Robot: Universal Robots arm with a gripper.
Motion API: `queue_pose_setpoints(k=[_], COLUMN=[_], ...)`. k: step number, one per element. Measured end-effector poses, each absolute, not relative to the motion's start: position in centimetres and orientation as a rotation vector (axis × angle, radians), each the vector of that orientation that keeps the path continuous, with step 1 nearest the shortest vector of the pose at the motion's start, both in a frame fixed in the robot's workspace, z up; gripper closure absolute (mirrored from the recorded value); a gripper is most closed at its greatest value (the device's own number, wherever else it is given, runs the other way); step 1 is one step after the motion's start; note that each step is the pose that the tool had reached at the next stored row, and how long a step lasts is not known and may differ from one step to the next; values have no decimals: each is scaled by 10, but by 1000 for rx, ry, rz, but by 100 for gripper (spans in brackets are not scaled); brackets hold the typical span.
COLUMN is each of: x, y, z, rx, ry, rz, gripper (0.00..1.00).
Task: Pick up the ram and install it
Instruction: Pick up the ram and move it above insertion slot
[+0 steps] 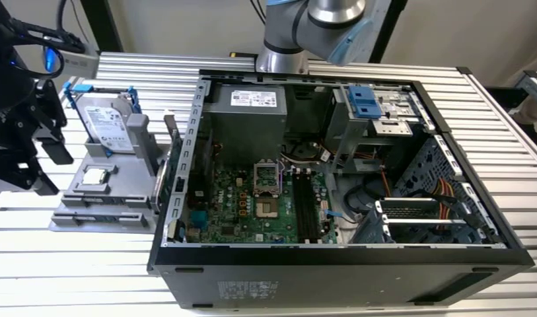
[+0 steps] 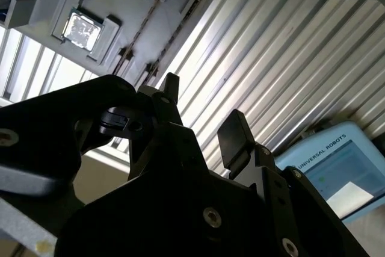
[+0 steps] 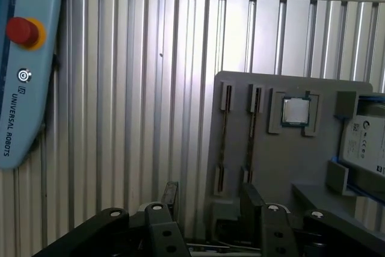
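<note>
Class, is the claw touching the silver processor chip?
Apart. In the first wrist view, bare grey tray lies between the open claw and the processor chip.

Open computer case (image 1: 339, 281) on slatted table (image 1: 65, 277); beside it grey holder (image 1: 101, 214) (hard drive (image 1: 107, 129), processor chip (image 1: 94, 176) seated).

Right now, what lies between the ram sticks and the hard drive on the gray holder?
The square processor chip sits between the ram sticks and the hard drive, in the first wrist view.
</note>
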State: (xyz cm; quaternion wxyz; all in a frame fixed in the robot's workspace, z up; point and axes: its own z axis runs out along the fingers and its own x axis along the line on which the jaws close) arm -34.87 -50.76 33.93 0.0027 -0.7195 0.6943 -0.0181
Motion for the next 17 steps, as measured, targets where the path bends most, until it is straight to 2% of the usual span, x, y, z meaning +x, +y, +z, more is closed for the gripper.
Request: queue_pose_setpoints(k=[17], x=[-349], y=[-508], z=[330], rx=[-2257], ry=[2178], rz=[-59], gripper=[0])
